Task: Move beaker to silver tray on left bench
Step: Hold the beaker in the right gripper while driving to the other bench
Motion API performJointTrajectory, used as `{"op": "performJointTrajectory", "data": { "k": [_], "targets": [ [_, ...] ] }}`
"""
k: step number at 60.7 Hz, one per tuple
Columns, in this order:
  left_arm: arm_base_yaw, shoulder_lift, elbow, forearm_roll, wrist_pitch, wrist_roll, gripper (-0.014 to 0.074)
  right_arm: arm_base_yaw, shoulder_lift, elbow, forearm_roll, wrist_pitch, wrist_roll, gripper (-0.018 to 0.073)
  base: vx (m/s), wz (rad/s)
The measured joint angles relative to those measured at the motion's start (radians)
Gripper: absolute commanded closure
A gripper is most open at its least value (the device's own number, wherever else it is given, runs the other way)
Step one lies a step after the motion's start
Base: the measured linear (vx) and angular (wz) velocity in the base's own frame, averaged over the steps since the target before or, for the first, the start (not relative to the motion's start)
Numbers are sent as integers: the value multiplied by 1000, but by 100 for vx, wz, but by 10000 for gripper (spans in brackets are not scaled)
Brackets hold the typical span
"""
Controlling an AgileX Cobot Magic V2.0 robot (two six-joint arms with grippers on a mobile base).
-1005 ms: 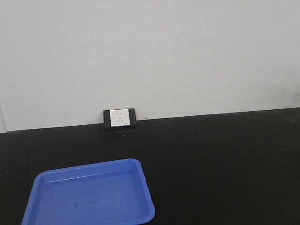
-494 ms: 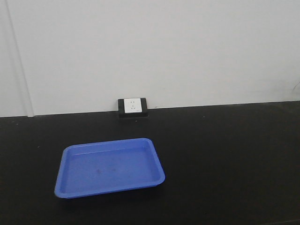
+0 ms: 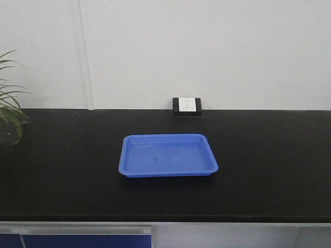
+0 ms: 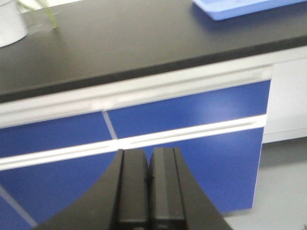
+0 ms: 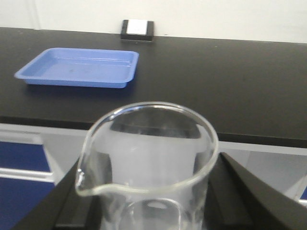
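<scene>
Front view: the blue tray [image 3: 168, 155] is now sitting farther off and nearer mid-frame than a second ago, the camera evidently pulling back from the counter [image 3: 269, 170]; a leafy plant [image 3: 9, 111] and the counter's front edge are coming into frame; a wall socket [image 3: 186, 106] is showing behind the tray.
Beaker [image 5: 148, 163]: clear glass, apparently empty, standing upright with its lip toward the wrist camera; the right jaws are gripping it, a dark finger pressing on each side; it is hanging in the air short of the counter's edge, well apart from the blue tray.
Left jaws: pressing together, holding nothing, pointing at blue drawer fronts [image 4: 192, 110].
Progress: pickup appearing done, carrying appearing under way; no silver tray is showing in any view; reaching the left bench, setting down and releasing are remaining.
</scene>
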Motion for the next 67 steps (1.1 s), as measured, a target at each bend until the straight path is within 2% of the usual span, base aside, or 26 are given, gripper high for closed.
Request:
{"op": "performJointTrajectory", "data": {
  "k": [34,67],
  "targets": [
    [0,0,0,0,0,0,595,0,0,0,0,0,0,571,-28,36],
    [0,0,0,0,0,0,595,0,0,0,0,4,0,571,-24,62]
  ]
}}
